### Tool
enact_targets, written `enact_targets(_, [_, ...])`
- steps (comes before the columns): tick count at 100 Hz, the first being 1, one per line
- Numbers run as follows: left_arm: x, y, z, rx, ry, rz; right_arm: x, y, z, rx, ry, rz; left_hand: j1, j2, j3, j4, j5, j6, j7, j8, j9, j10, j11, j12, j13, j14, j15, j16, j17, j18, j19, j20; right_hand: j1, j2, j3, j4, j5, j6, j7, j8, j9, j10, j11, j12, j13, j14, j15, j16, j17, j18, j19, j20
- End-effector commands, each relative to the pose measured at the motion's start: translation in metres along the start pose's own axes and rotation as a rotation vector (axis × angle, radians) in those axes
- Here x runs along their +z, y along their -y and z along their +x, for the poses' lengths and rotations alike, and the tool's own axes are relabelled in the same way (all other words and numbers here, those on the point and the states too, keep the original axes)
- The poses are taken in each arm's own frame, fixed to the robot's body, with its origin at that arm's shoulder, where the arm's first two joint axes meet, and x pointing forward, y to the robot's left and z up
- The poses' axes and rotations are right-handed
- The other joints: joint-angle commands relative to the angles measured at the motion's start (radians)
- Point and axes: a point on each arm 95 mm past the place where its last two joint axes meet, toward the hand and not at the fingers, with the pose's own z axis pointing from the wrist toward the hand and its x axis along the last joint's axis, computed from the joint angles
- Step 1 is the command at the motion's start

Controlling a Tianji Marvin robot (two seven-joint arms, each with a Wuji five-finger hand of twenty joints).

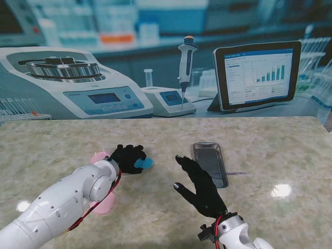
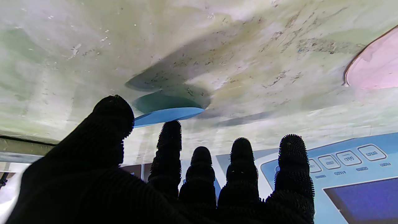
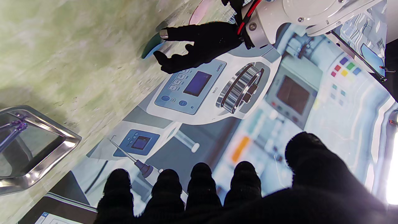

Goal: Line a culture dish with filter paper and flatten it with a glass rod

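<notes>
The marble table [image 1: 270,155] is the biggest thing before me, with a printed lab backdrop standing behind it. On it, just beyond and to the right of my right hand [image 1: 199,188], lies a steel tray [image 1: 198,150]; a thin glass rod [image 1: 236,173] appears to rest across the tray's near end, poking out to the right, probably parked there so it cannot roll and is easy for that hand to lift. My right hand hangs over the table beside the tray, fingers spread and holding nothing, I judge waiting its turn for the rod.

A pale pink disc [image 1: 106,205] shows from under my left forearm, with a second pink edge [image 1: 97,157] just behind my left wrist; I take one of them for the culture dish or its lid, but I cannot tell which.

My left hand [image 1: 127,157] is farther out. The blue round of filter paper [image 2: 166,114] sits at its fingertips: in the wrist view its edge is raised off the marble, a shadow beneath it, between thumb [image 2: 110,116] and index finger. The fingers are mostly open, so whether I truly pinch it or merely touch it I cannot tell. Lifting one edge makes sense, since a flat sheet gives nothing to grab.

The paper is not yet in the dish.
</notes>
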Motion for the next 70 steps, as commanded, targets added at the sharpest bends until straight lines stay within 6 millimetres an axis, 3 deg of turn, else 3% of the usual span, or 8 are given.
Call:
enact_targets(1, [-0.0002,0.0028,0.0023,-0.002,-0.008,0.008,-0.0013,0.0033,0.0011,0.013,0.003,0.001,0.034,0.037,-0.012,0.026,-0.02,-0.025,0.079,0.044,-0.027,-0.017,0.007,0.023,-0.022,-0.015,0.016,0.011,-0.007,0.002,0.033,0.011,0.018,0.02,-0.01,-0.004,0.01,-0.026,0.005,0.016,-0.023,-0.036,0.007,0.003,-0.016,-0.013,-0.023,0.011,-0.012,-0.002,-0.001,0.019])
enact_targets(29, [0.0,0.0046,0.0022,-0.007,-0.014,0.02,-0.001,0.0035,0.0015,0.015,0.002,0.0,0.08,0.038,-0.023,0.02,-0.038,-0.063,0.31,0.253,-0.027,-0.027,0.011,0.051,-0.02,-0.018,0.027,0.01,-0.008,0.001,0.039,0.006,0.021,0.023,-0.014,-0.005,0.009,-0.027,0.006,0.021,-0.022,-0.037,0.01,0.003,-0.016,-0.013,-0.022,0.012,-0.012,-0.003,-0.001,0.019])
enact_targets(34, [-0.0001,0.0052,0.002,-0.009,-0.015,0.023,-0.001,0.0035,0.0015,0.015,0.002,0.0,0.129,0.03,-0.067,-0.003,-0.036,-0.068,0.355,0.276,-0.025,-0.027,0.017,0.061,-0.02,-0.019,0.029,0.01,-0.009,0.001,0.039,0.005,0.021,0.024,-0.015,-0.005,0.009,-0.026,0.006,0.022,-0.022,-0.035,0.01,0.002,-0.016,-0.013,-0.022,0.012,-0.012,-0.003,0.0,0.019])
enact_targets(50, [-0.0009,0.0066,0.0018,-0.014,-0.016,0.027,-0.001,0.0036,0.0016,0.016,0.002,0.0,0.239,0.023,-0.169,-0.013,0.002,-0.068,0.407,0.28,-0.012,-0.021,0.055,0.066,-0.019,-0.018,0.041,0.015,-0.009,0.002,0.038,0.004,0.023,0.024,-0.018,-0.005,0.009,-0.024,0.007,0.027,-0.021,-0.034,0.013,0.002,-0.016,-0.013,-0.022,0.013,-0.012,-0.003,0.0,0.02])
enact_targets(58, [-0.0011,0.0069,0.0017,-0.016,-0.017,0.029,-0.0011,0.0036,0.0016,0.017,0.002,0.0,0.355,0.048,-0.324,0.025,0.023,-0.079,0.427,0.257,-0.001,-0.02,0.083,0.046,-0.018,-0.017,0.046,0.012,-0.01,0.004,0.036,0.004,0.022,0.025,-0.019,-0.005,0.009,-0.023,0.007,0.029,-0.021,-0.035,0.014,0.002,-0.016,-0.014,-0.022,0.013,-0.012,-0.003,0.0,0.02])
enact_targets(70, [-0.0012,0.0076,0.0016,-0.021,-0.017,0.035,-0.001,0.0034,0.0016,0.017,0.002,-0.001,0.444,0.064,-0.392,0.042,0.068,-0.084,0.449,0.252,0.018,-0.019,0.125,0.035,-0.015,-0.017,0.055,0.011,-0.01,0.004,0.036,0.004,0.023,0.026,-0.02,-0.005,0.009,-0.024,0.008,0.033,-0.021,-0.034,0.016,0.001,-0.016,-0.014,-0.022,0.014,-0.012,-0.003,0.0,0.02])
